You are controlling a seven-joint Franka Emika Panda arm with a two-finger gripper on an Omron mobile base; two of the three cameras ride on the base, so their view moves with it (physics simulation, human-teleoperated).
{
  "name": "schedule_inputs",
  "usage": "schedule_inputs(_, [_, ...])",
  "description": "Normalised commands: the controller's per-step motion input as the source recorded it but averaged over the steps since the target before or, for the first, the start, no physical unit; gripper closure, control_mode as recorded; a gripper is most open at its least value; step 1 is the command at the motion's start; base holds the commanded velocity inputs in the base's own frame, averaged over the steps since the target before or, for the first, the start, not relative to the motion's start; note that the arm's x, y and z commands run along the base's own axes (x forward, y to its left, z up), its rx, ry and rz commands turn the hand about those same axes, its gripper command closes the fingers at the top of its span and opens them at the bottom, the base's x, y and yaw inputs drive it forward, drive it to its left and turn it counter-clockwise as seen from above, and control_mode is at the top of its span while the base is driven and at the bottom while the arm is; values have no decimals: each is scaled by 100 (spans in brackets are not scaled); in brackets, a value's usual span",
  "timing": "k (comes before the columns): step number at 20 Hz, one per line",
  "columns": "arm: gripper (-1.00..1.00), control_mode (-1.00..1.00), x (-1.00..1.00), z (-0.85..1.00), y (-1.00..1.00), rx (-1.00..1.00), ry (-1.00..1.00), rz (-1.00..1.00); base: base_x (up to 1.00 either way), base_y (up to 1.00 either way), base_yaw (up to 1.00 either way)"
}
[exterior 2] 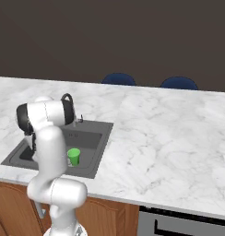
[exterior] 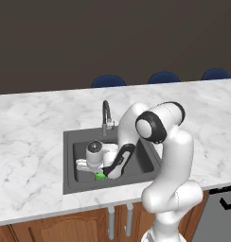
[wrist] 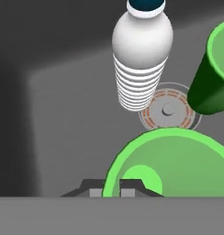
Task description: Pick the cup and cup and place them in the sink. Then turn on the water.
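Two small bright green tapered cups are both down in the dark grey square sink basin [exterior: 70, 160] right now, so that's where the task stuff sits. From my hand view, the nearer bright green cup [wrist: 178, 160] is right under me, rim up, and I'm looking straight into its mouth; my jaws [wrist: 111, 187] sit at its near rim, one finger tip on each side of the rim wall, so I'm pinched on that cup's edge as far as I can see. The second green cup [wrist: 215, 69] is off to the upper right of that view, apart from the first one, with the round sink drain [wrist: 168, 110] showing between them. A small white ribbed bottle with a blue cap [wrist: 141, 55] is also in the basin, just beside the drain. From the left base view my arm reaches down into the basin, and a bit of green [exterior: 100, 176] peeks out by my hand near the front wall. The dark curved gooseneck tap [exterior: 106, 116] stands at the back edge of the sink, set in the white marble surface [exterior: 32, 123]. From the right base view one green cup [exterior 2: 74, 156] stands upright in the basin next to my arm.
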Motion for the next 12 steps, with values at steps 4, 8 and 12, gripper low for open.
schedule_inputs(4, [100,-100,14,-23,8,0,0,-7,0,0,0])
schedule_inputs(8, [100,-100,23,-25,1,0,0,-6,0,0,0])
schedule_inputs(12, [100,-100,41,-23,0,0,0,-2,0,0,0])
